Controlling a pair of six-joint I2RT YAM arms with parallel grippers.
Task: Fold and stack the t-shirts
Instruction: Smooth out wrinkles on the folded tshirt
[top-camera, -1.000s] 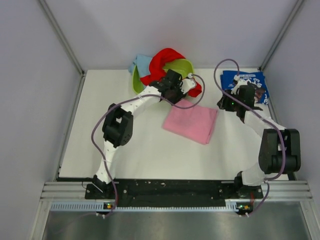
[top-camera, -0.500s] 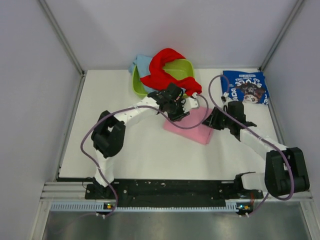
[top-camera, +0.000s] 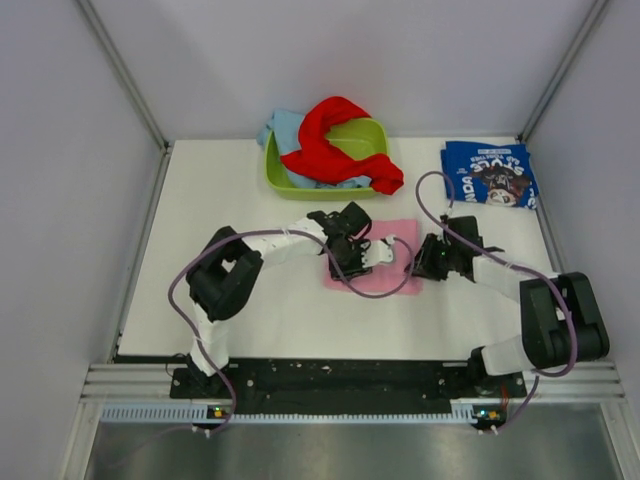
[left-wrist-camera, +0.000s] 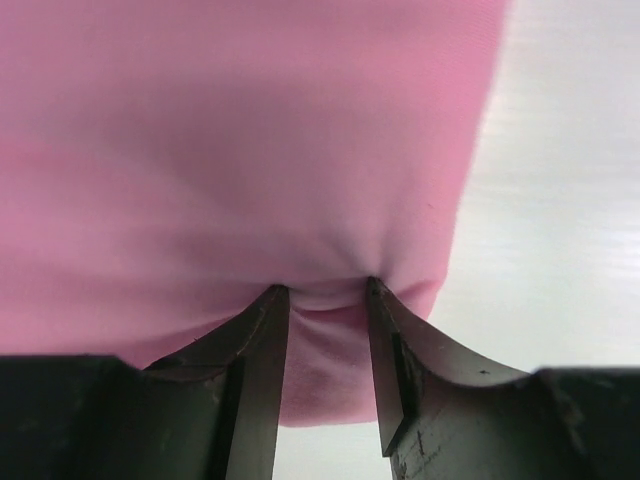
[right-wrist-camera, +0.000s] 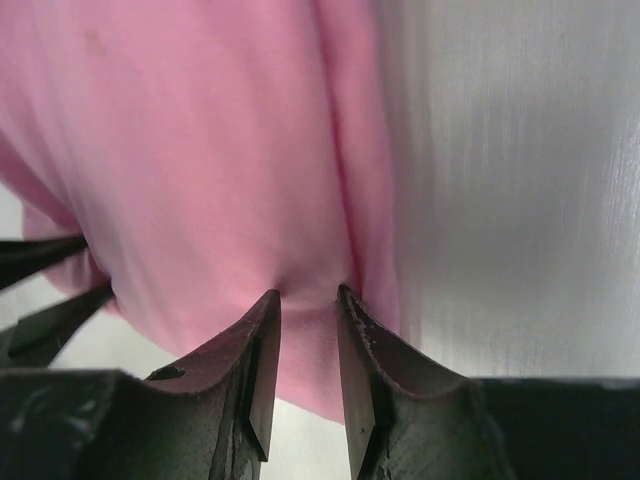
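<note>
Contact on both arms: left gripper part open, pressing on the pink t-shirt, right gripper part open on its right edge, fabric puckering.

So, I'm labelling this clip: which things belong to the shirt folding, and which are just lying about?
Job: pink shirt, touched by left gripper and right gripper; navy shirt; red shirt; light blue shirt.
Lying about: green tub.
</note>
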